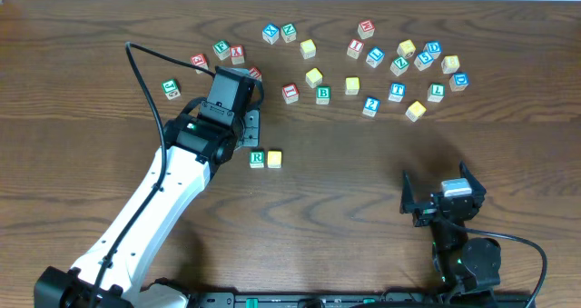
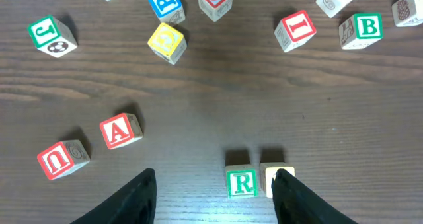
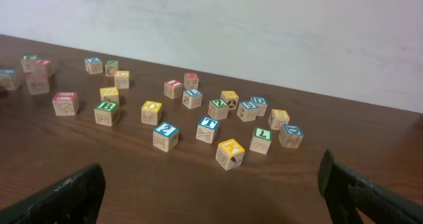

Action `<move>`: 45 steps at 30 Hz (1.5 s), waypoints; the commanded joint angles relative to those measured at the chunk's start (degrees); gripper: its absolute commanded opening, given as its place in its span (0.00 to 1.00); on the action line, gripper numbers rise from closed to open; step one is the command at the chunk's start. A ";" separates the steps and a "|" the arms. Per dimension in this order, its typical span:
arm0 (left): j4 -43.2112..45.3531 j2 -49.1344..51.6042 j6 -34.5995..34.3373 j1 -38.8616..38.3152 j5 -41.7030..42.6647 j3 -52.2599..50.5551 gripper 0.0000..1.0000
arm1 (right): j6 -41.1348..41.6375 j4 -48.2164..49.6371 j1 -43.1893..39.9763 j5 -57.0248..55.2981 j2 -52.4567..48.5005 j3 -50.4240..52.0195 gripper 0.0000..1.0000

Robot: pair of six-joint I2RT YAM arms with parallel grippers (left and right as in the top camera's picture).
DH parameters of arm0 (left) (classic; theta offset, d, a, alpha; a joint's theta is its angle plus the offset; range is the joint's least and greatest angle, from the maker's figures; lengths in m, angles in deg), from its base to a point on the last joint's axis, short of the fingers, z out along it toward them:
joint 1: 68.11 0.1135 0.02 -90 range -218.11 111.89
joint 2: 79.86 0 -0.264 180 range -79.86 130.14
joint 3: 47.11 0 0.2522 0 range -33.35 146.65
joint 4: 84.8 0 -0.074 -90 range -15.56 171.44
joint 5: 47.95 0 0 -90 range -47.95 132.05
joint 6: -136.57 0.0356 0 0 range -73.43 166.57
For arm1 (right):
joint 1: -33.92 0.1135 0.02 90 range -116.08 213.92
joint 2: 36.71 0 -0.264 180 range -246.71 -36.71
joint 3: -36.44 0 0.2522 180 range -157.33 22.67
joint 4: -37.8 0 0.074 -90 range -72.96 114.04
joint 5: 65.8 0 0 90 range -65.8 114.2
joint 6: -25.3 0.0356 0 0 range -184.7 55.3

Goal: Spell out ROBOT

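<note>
The green R cube [image 1: 257,159] [image 2: 242,183] stands on the table with a yellow-topped cube [image 1: 274,158] [image 2: 270,176] just to its right. My left gripper [image 1: 253,134] [image 2: 215,187] hovers just behind this pair, open. One fingertip [image 2: 294,194] overlaps the yellow cube in the left wrist view, and nothing is held. The green B cube [image 1: 323,94] [image 2: 367,27] [image 3: 106,112] and the blue T cube [image 1: 397,91] [image 3: 207,129] lie further back. Another yellow cube [image 1: 352,86] [image 3: 151,112] lies between them. My right gripper [image 1: 442,203] [image 3: 211,187] is open and empty near the front right.
Several other letter cubes are scattered across the back, among them the red I [image 1: 290,93] [image 2: 295,29], the blue 2 [image 1: 370,105] [image 3: 165,135] and a yellow K [image 1: 416,111] [image 3: 230,152]. Red A [image 2: 120,130] and U [image 2: 61,159] cubes lie left of my left gripper.
</note>
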 commanded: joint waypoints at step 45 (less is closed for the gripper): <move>-0.76 -0.72 12.63 19.15 14.88 1.36 0.78 | 8.04 2.99 -0.59 14.03 -32.11 -23.74 0.99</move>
